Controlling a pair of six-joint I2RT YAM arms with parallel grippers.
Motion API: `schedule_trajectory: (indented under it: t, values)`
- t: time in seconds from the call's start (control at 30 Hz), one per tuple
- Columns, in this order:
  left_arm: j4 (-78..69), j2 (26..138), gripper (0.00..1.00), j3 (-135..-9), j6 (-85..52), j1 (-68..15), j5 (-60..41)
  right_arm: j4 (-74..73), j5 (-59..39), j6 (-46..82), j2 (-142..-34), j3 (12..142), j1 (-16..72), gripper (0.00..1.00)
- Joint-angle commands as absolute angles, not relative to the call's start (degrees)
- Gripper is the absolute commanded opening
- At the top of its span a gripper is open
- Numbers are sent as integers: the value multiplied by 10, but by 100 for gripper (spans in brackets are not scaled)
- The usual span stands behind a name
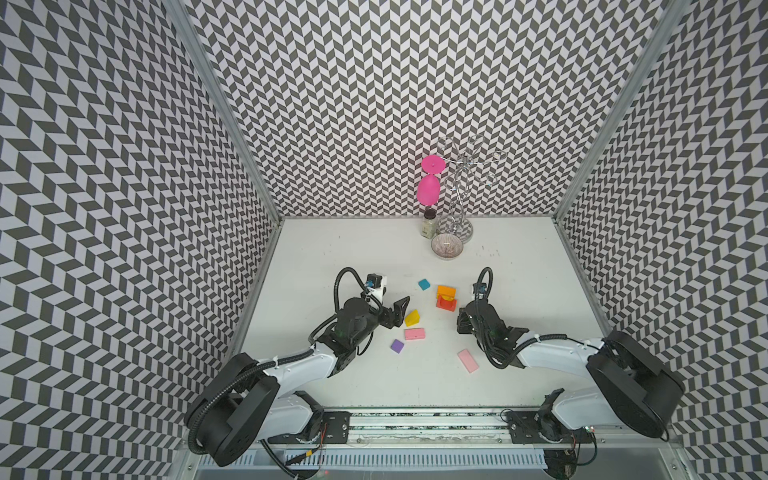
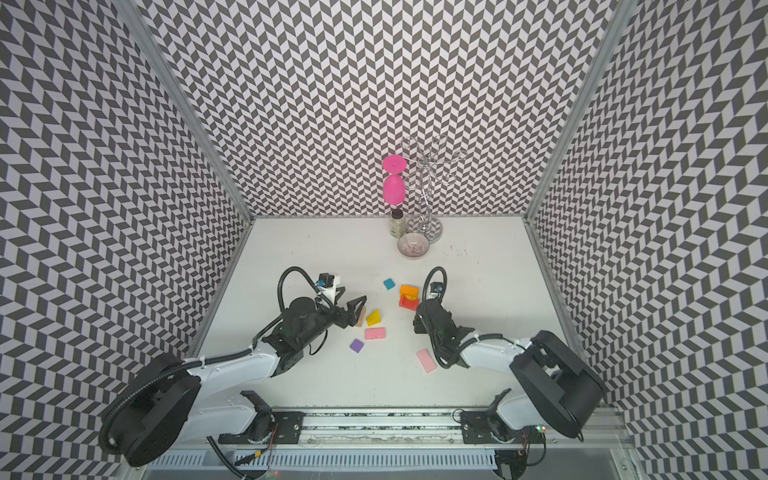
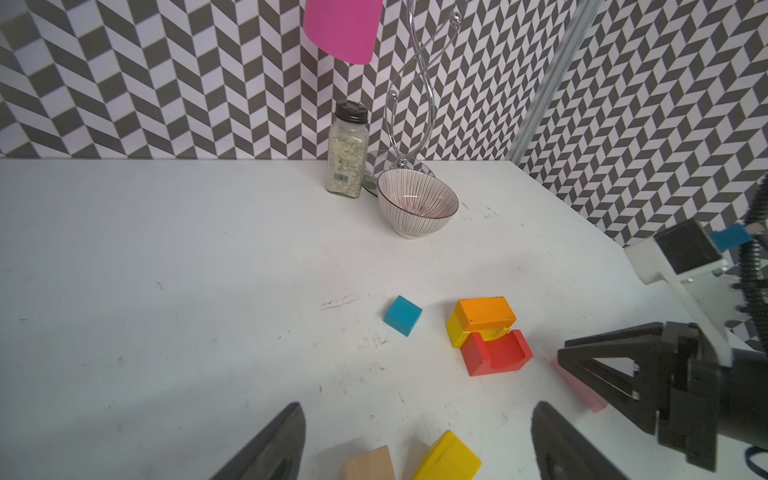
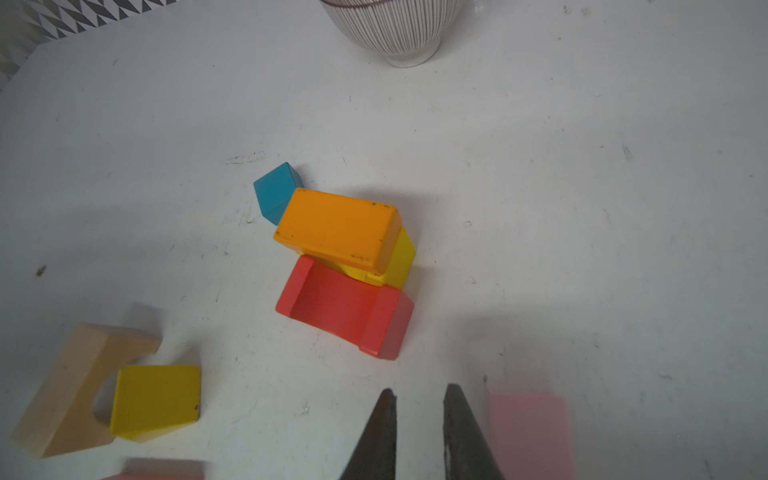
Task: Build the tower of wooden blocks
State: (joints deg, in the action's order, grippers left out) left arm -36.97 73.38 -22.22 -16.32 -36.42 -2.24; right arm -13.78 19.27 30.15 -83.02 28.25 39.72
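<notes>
Left pincer [image 3: 417,409] first: jaws spread wide with nothing between them, poised over the yellow wedge [image 3: 449,457] and the plain wood arch [image 3: 368,463]. Those two lie tucked against each other on the tabletop [image 3: 166,291], well apart from the stack on the left arm's side.

The stack itself is a red arch [image 3: 494,353] on its back, a yellow block [image 4: 401,257] standing just behind it and an orange block [image 3: 484,313] on top, sitting skewed with an overhang. Right pincer [image 4: 419,392] is drawn together, holding nothing, and parked just short of the stack on the robot's side.

My read is that the wedge is the next pick. Come straight down and close on its two flat faces rather than the slope, which would likely slip. Keep the outer finger from catching the wood arch hugging it. Carry it high and set it down softly, because that orange top looks easy to nudge off.

Around the stack:
- A teal cube [image 3: 402,315] sits near its far side, apart from it.
- A pink slab [image 1: 414,333] and a purple block [image 1: 397,345] lie nearer the robot than the stack.
- A second pink slab [image 1: 468,360] lies just beside the right pincer.
- The striped bowl [image 3: 411,216], spice jar [image 3: 347,162] and wire rack [image 1: 457,187] with its pink goblet [image 1: 428,189] stand far beyond the stack — no trouble there.

The real obstacle is the right pincer itself, sitting close to the stack.
</notes>
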Motion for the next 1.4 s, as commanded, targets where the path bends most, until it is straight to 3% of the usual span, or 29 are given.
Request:
schedule_trajectory:
  t: [0.0, 0.23, 0.57, 1.37]
  values:
    - [-368, 755, 79, -249, -187, -373, -61, -172, 161, 288, -865, 307, 386, 17]
    - [-352, 810, 72, -293, -185, -386, -61, -180, 154, 286, -907, 326, 376, 16]
    - [-336, 844, 71, -322, -180, -391, -52, -179, 147, 285, -935, 344, 360, 15]
    - [-338, 872, 69, -338, -180, -400, -52, -194, 108, 286, -885, 292, 368, 16]
